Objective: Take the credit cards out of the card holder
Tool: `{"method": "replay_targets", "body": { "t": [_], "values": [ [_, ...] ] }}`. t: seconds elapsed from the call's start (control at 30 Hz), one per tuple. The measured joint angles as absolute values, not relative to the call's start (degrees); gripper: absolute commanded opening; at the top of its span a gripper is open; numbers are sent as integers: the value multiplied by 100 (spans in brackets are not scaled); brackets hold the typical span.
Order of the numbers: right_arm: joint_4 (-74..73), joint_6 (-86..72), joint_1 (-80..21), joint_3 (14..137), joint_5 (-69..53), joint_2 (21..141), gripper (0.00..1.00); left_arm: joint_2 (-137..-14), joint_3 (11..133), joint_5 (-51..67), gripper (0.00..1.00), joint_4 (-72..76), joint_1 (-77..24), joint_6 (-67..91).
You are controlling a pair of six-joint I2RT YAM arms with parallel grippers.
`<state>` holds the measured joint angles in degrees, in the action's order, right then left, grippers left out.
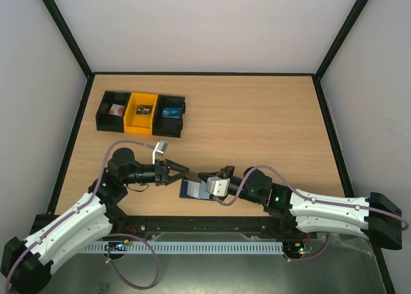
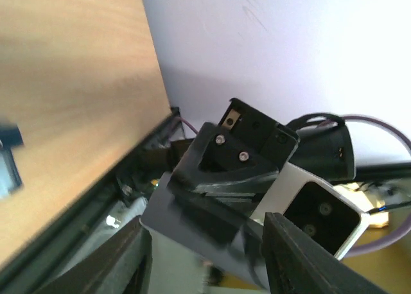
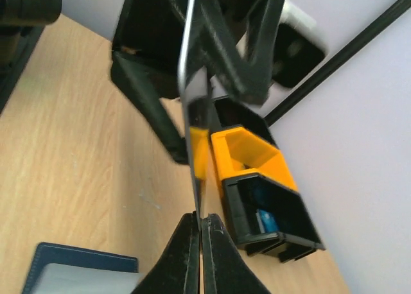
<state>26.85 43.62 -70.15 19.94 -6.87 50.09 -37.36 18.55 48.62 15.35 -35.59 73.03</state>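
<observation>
The right gripper (image 3: 200, 224) is pinched tight on one end of a thin flat shiny credit card (image 3: 196, 159). The card's long side points straight at the left gripper (image 1: 174, 172). Its two fingers stand apart around the far end and do not squeeze. The dark blue flat card holder (image 1: 191, 190) lies on the wooden table (image 1: 257, 127), just under both grippers.

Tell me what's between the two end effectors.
A thin card, edge-on in the right wrist view: the right end effector pinches it, the left end effector stands open around it.
</observation>
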Motion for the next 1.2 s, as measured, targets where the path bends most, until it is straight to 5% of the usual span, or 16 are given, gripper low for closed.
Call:
{"method": "replay_targets", "body": {
  "t": [0.57, 1.2],
  "values": [
    [1129, -102, -7015, 2128, -1564, 4604, 2, -2661, 2963, 3717, 60, -624, -3553, 3835],
    [1002, -2193, -7015, 2875, -3463, 5286, 2, -3321, 2989, 5266, 55, -897, -3555, 1968]
  ]
}}
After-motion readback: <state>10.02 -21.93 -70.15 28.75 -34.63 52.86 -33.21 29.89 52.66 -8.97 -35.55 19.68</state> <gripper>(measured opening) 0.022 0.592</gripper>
